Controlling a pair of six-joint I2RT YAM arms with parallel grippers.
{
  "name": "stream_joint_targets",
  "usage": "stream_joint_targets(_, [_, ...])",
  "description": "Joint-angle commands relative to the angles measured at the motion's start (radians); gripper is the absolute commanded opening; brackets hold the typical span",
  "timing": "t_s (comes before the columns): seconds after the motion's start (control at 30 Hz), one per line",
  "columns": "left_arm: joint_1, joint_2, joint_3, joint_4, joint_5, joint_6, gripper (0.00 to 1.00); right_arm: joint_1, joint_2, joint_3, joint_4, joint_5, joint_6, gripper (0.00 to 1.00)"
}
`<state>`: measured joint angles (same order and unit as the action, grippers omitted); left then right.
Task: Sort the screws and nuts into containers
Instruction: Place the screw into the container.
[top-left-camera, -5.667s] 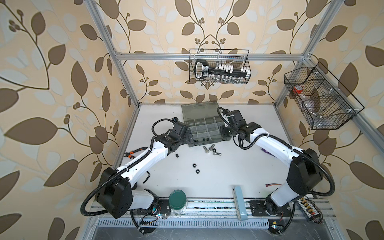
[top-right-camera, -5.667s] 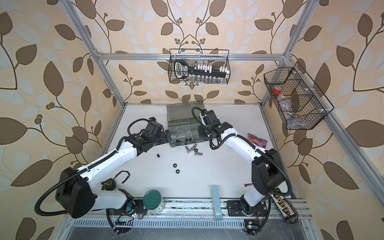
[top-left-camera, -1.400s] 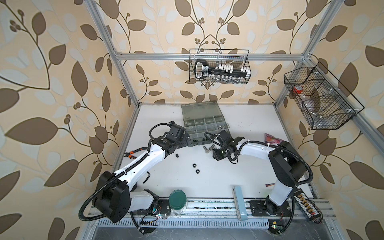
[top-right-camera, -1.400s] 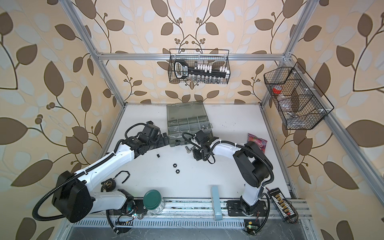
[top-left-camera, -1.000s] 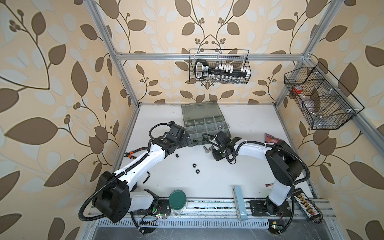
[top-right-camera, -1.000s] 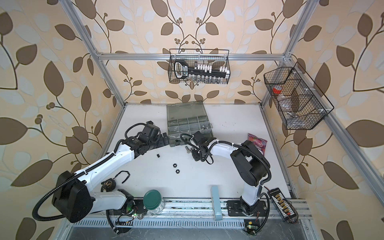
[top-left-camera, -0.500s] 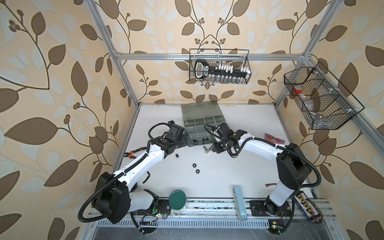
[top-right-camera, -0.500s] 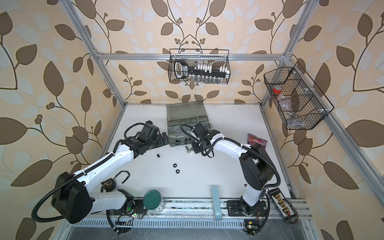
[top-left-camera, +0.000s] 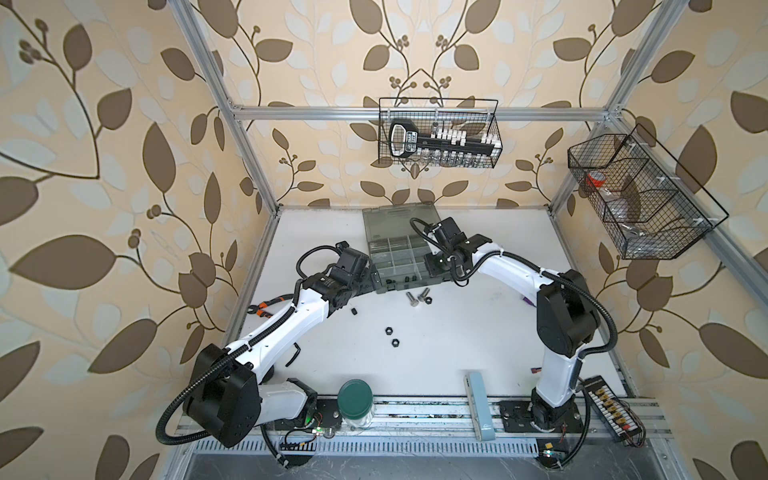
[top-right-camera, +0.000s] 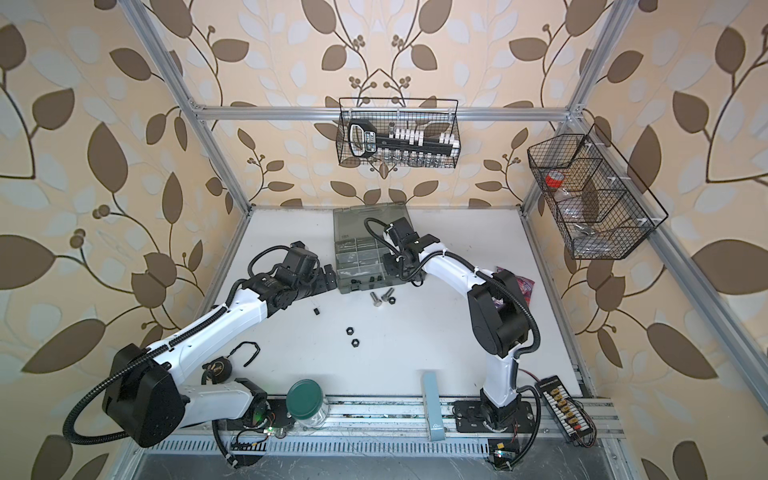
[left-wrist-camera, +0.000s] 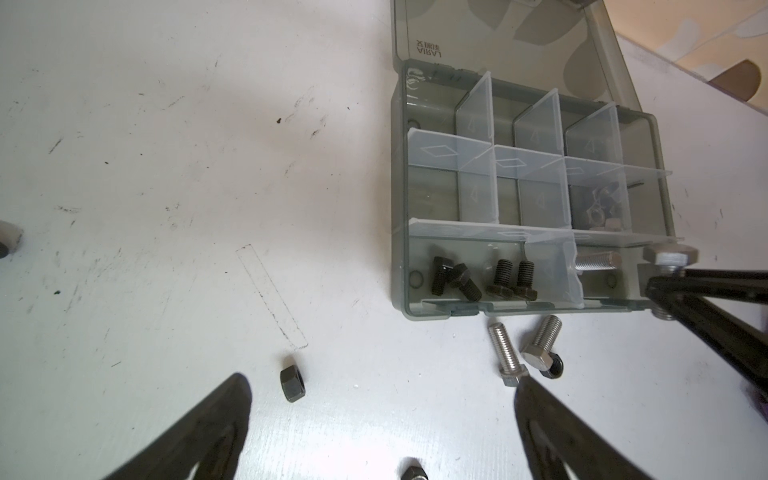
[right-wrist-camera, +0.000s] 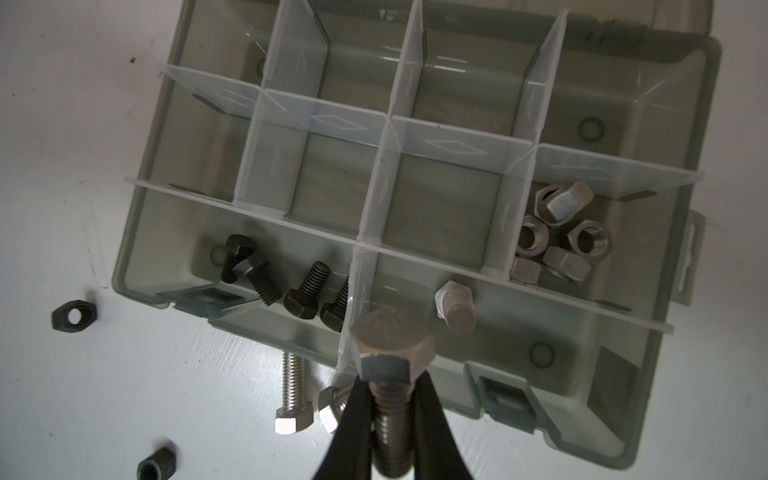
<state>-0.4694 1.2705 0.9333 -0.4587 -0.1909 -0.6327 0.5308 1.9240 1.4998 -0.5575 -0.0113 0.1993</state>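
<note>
— Silver screw (right-wrist-camera: 390, 349): where is it?
— Clamped by its shank in the right pincer (right-wrist-camera: 390, 379), above a front compartment of the organizer case (right-wrist-camera: 582, 328), which sits near the worktop's (top-left-camera: 478, 332) rear edge.
— And the left pincer (left-wrist-camera: 380, 399)?
— Spread wide, holding nothing, low over the worktop beside a black nut (left-wrist-camera: 292, 384).
— Anything loose?
— Two silver screws (left-wrist-camera: 505, 353) lie just beside the case's front wall. Black screws (right-wrist-camera: 253, 270) and silver nuts (right-wrist-camera: 557, 237) lie in separate compartments.
</note>
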Motion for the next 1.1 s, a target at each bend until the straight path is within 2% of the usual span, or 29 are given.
stream_joint_targets(0.0, [0.011,-0.023,0.009,0.001,-0.023,-0.013,0.99,-0.002,0.026,0.047,-0.03,-0.016,-0.021,0.01])
stream_joint_targets(0.23, [0.011,-0.023,0.009,-0.003,-0.025,-0.013,0.99,-0.012,0.086,0.072,-0.034,-0.03,-0.031,0.03])
stream_joint_targets(0.43, [0.011,-0.019,0.009,0.001,-0.021,-0.014,0.99,-0.017,0.119,0.088,-0.034,0.003,-0.031,0.12])
stream_joint_targets(0.63, [0.012,-0.011,0.013,0.001,-0.013,-0.011,0.99,-0.022,0.124,0.09,-0.041,0.034,-0.033,0.38])
stream_joint_targets(1.07, [0.012,0.001,0.014,-0.002,0.001,-0.01,0.99,-0.064,0.07,0.056,-0.038,0.097,-0.003,0.42])
